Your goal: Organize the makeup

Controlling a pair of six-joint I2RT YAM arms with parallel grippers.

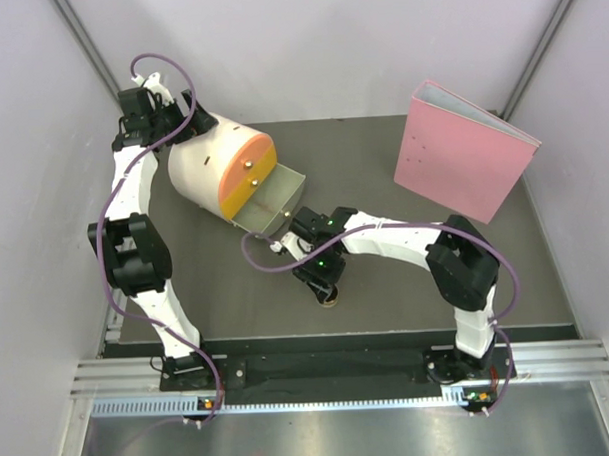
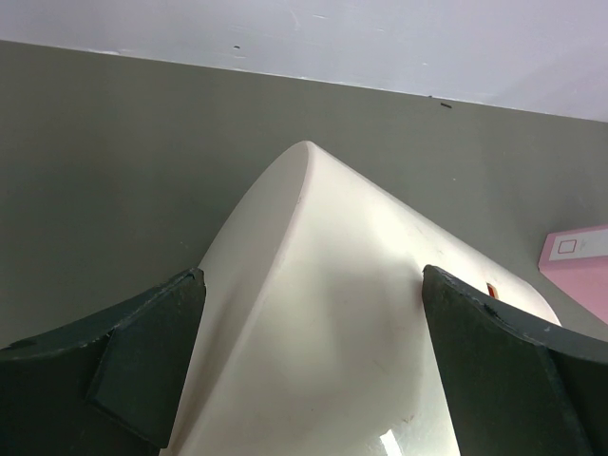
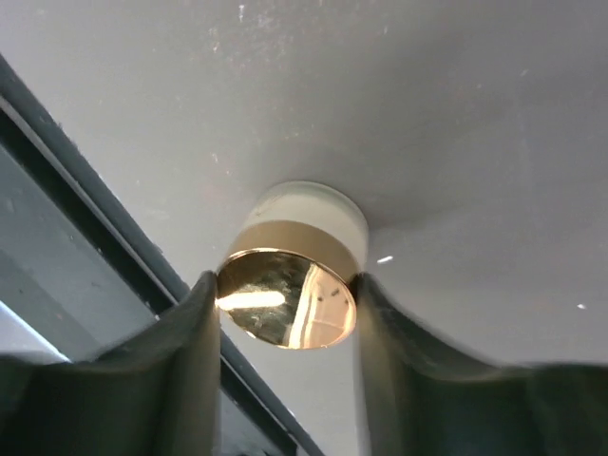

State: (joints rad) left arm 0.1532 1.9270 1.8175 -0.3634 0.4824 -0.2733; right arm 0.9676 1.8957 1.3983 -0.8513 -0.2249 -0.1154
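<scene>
The round gold compact (image 3: 287, 304) shows its shiny gold face to the right wrist camera, with a pale base behind it against the grey table. My right gripper (image 3: 285, 285) is shut on it, one dark finger pressed to each side. From above, the compact (image 1: 329, 299) sits at the table's near middle under the right gripper (image 1: 325, 285). My left gripper (image 2: 313, 275) is open wide, its fingers straddling the rear of the cream drawer box (image 2: 332, 323); in the top view the left gripper (image 1: 186, 127) is at the box's back. No other makeup is visible.
The cream cylindrical box (image 1: 207, 166) with an orange-yellow front lies at the back left, its lower drawer (image 1: 274, 204) pulled out toward the centre. A pink binder (image 1: 462, 162) stands at the back right, and its corner (image 2: 579, 266) shows in the left wrist view. Walls enclose the table.
</scene>
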